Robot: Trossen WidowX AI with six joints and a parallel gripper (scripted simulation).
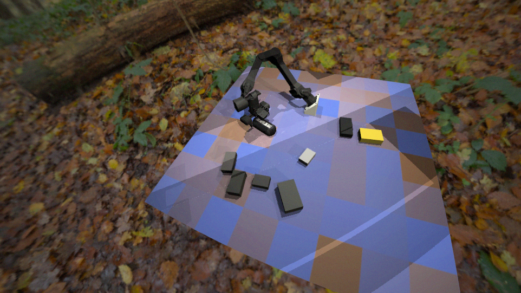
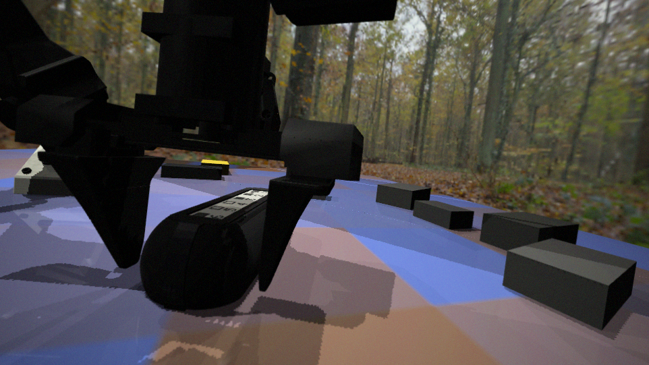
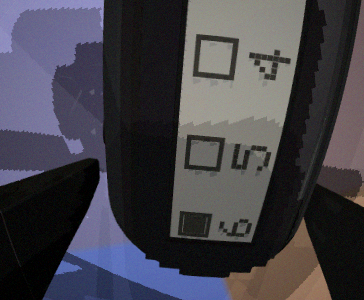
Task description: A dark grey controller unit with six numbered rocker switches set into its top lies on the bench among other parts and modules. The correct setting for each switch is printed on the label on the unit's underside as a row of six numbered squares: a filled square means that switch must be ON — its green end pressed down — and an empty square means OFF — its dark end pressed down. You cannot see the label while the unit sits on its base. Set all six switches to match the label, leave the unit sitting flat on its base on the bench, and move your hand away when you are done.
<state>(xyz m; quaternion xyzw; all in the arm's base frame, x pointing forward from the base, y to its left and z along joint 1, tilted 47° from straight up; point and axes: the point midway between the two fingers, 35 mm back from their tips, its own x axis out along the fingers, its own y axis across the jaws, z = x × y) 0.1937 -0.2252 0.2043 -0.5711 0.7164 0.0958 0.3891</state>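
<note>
Tool fingers straddle controller unit; dark blocks well apart.

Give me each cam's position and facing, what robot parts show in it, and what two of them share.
Top: high, off the bench's far corner, tilted down at the bench; whole arm shows.
Exterior: near bench level, close in, facing the forest; open hand straddles the controller unit.
Wrist: on the hand, looking down at the unit's label; both fingers at the frame edges.
Shared: exterior and wrist both show the label facing up.
</note>
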